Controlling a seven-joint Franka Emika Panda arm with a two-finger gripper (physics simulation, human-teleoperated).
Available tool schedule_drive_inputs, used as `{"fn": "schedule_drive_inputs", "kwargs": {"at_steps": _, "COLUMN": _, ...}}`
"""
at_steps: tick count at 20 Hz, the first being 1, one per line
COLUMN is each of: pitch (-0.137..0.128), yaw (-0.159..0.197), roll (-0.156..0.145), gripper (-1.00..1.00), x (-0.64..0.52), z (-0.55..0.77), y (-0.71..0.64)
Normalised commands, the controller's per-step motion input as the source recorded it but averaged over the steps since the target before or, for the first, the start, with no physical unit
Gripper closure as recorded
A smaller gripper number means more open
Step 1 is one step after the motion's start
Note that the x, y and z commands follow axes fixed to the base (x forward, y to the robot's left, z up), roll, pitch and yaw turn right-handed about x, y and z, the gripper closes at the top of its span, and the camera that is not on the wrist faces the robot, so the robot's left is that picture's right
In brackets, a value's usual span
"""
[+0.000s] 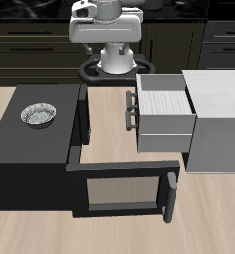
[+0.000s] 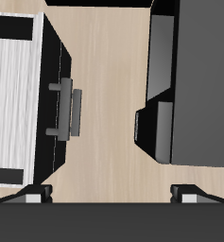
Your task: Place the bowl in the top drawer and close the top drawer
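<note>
The bowl (image 1: 38, 115), small, round and silver-grey, sits on top of the black box (image 1: 30, 149), upright and empty. The top drawer (image 1: 167, 107) of the light grey cabinet (image 1: 216, 119) is pulled out, its pale inside bare, with its grey bar handle (image 1: 131, 109) facing the black box. The wrist view shows the drawer (image 2: 9, 104) and its handle (image 2: 66, 109) from above. My gripper (image 2: 112, 194) is open and empty, high above the table between the drawer and the black box, far from the bowl. Only the bowl's edge is in the wrist view.
The black box's glass-fronted door (image 1: 119, 190) hangs open toward the table's front edge, with its long handle (image 1: 171, 193) at the end. The black box also shows in the wrist view (image 2: 194, 85). A strip of bare wood table (image 1: 107, 124) lies between box and drawer.
</note>
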Motion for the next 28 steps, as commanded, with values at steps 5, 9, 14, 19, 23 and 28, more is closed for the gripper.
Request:
{"fn": "schedule_drive_inputs", "kwargs": {"at_steps": 5, "pitch": 0.010, "yaw": -0.010, "roll": 0.007, "gripper": -1.00, "x": 0.23, "z": 0.13, "y": -0.28}}
{"fn": "schedule_drive_inputs", "kwargs": {"at_steps": 9, "pitch": 0.014, "yaw": 0.004, "roll": -0.037, "gripper": -1.00, "x": 0.41, "z": 0.03, "y": -0.40}}
{"fn": "schedule_drive_inputs", "kwargs": {"at_steps": 14, "pitch": 0.029, "yaw": -0.021, "roll": -0.027, "gripper": -1.00, "x": 0.41, "z": -0.09, "y": -0.25}}
{"fn": "schedule_drive_inputs", "kwargs": {"at_steps": 19, "pitch": 0.004, "yaw": 0.004, "roll": -0.030, "gripper": -1.00, "x": 0.41, "z": 0.00, "y": -0.25}}
{"fn": "schedule_drive_inputs", "kwargs": {"at_steps": 23, "pitch": 0.024, "yaw": -0.002, "roll": 0.010, "gripper": -1.00, "x": 0.22, "z": 0.04, "y": -0.14}}
{"fn": "schedule_drive_inputs", "kwargs": {"at_steps": 28, "pitch": 0.029, "yaw": -0.018, "roll": 0.007, "gripper": -1.00, "x": 0.22, "z": 0.08, "y": -0.16}}
